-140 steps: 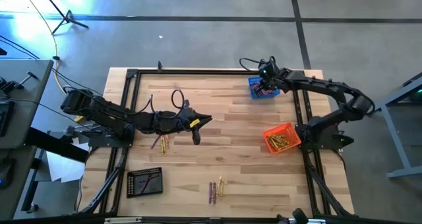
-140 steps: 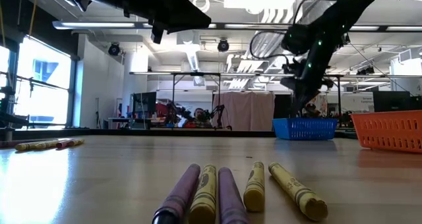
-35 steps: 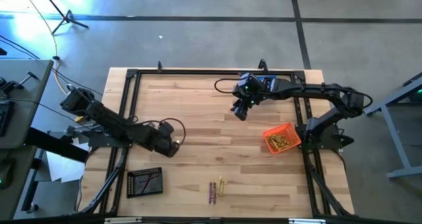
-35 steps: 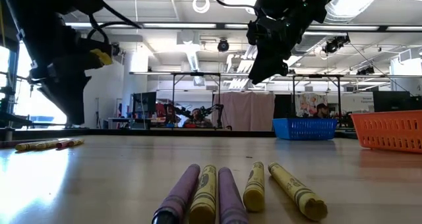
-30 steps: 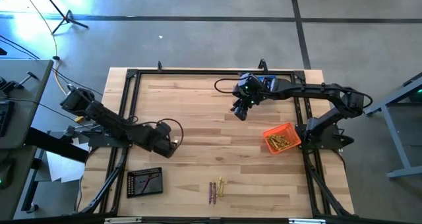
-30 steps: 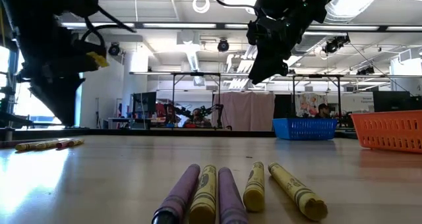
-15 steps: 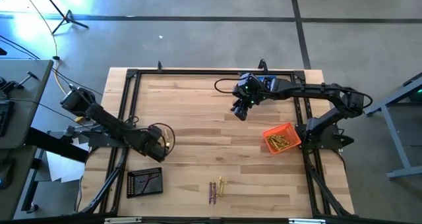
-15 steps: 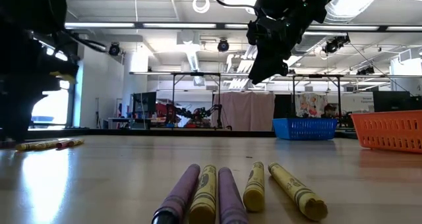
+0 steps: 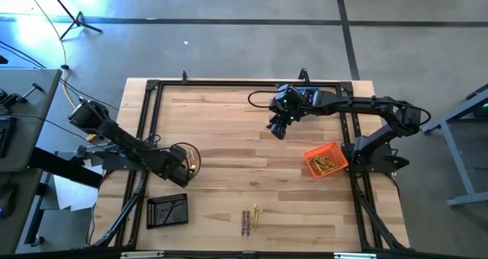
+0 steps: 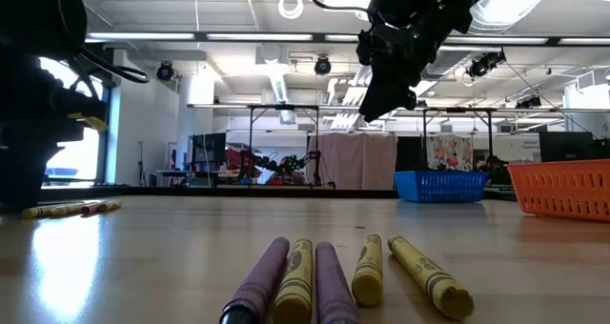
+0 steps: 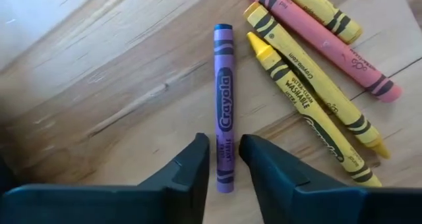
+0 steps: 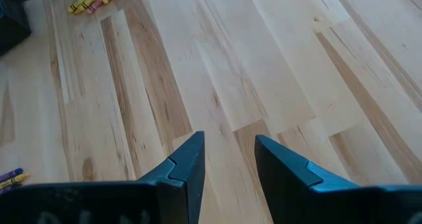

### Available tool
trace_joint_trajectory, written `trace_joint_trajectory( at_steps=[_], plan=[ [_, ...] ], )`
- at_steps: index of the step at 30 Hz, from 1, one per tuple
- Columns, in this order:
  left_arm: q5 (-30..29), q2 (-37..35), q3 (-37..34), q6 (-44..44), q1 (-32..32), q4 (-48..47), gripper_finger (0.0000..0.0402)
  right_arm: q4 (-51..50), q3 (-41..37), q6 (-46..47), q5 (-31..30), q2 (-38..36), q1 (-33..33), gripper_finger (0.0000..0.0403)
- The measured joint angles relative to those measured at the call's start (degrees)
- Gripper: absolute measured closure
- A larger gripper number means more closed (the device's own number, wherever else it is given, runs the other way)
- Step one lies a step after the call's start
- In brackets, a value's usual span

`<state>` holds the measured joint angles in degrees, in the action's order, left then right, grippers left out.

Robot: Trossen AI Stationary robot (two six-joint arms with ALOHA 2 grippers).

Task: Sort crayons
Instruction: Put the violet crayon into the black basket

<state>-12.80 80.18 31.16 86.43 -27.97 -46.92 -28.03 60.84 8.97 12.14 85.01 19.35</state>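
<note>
Left gripper [image 11: 224,166]: low over the pale wooden table [image 9: 229,129] at my left side, fingers slightly parted and straddling the end of a purple paper-wrapped crayon [image 11: 224,105] lying flat, not clamped on it.
Beside it: three yellow crayons [image 11: 310,112] and one red-pink crayon [image 11: 323,43], just next to the purple one.
Right gripper [image 12: 227,159]: hanging high above mid-table, fingers apart, holding nothing.
Front crayons [image 10: 324,276]: five, purple and yellow, side by side near the table's front edge.
Orange mesh basket [image 9: 325,161]: at my right, yellow crayons inside.
</note>
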Motion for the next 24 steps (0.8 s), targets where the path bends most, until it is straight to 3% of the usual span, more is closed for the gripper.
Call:
trace_joint_trajectory(
  at_steps=[8, 17, 24],
  plan=[
    [-1.6, 0.0, 0.0, 0.5, 0.0, -1.1, 0.0393, 0.0, 0.0, 0.0, 0.0, 0.0, 0.0, 0.0284],
    [-7.9, 0.5, 5.7, 3.5, -0.1, -10.1, 0.0399, 0.0, 0.0, 0.0, 0.0, 0.0, 0.0, 0.0284],
    [-7.0, 0.4, 15.2, 5.1, -5.5, -12.9, 0.04, 0.0, 0.0, 0.0, 0.0, 0.0, 0.0, 0.0284]
  ],
)
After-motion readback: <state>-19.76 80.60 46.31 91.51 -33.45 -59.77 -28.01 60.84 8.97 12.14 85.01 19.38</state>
